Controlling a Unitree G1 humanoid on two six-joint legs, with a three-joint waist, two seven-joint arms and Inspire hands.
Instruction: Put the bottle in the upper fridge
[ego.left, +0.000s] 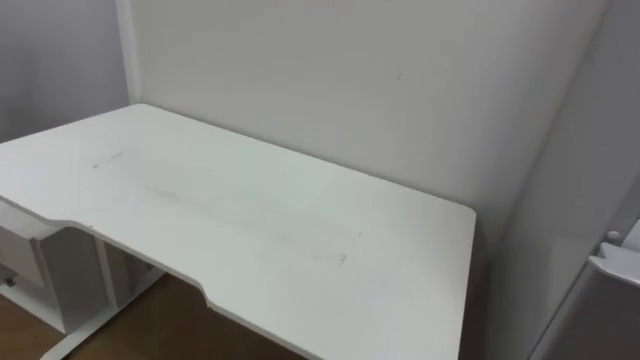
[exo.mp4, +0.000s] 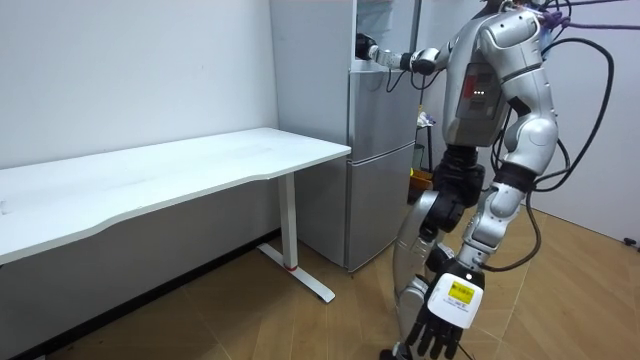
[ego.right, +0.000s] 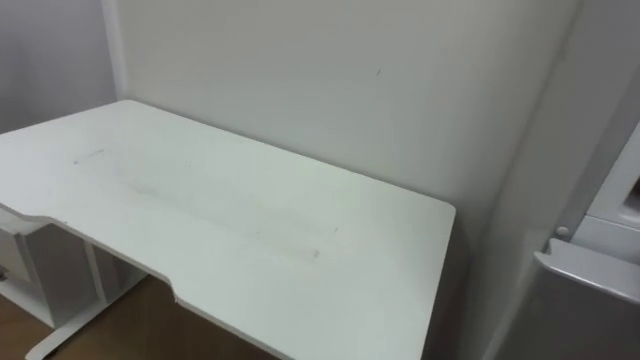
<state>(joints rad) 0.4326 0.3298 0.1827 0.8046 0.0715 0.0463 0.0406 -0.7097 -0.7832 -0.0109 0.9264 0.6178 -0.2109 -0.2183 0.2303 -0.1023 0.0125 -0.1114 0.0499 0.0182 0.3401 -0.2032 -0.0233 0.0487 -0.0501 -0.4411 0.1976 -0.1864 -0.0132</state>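
I stand in front of a tall silver fridge (exo.mp4: 380, 170), turned toward the white table beside it. My right arm is stretched out at shoulder height, and my right hand (exo.mp4: 371, 50) is at the edge of the upper compartment (exo.mp4: 385, 30). From this distance I cannot tell whether it holds anything. My left hand (exo.mp4: 440, 322) hangs low beside my leg with its fingers relaxed and nothing in it. In the eye views the fridge (ego.right: 592, 262) shows at the right edge, with a pale ledge at the top of its lower door.
A long white table (ego.left: 250, 220) stands against the wall to the left of the fridge, its corner (ego.right: 440, 215) close to the fridge's side. A low grey cabinet (ego.left: 30, 255) sits under the table's left end. The floor (exo.mp4: 250, 310) is wood.
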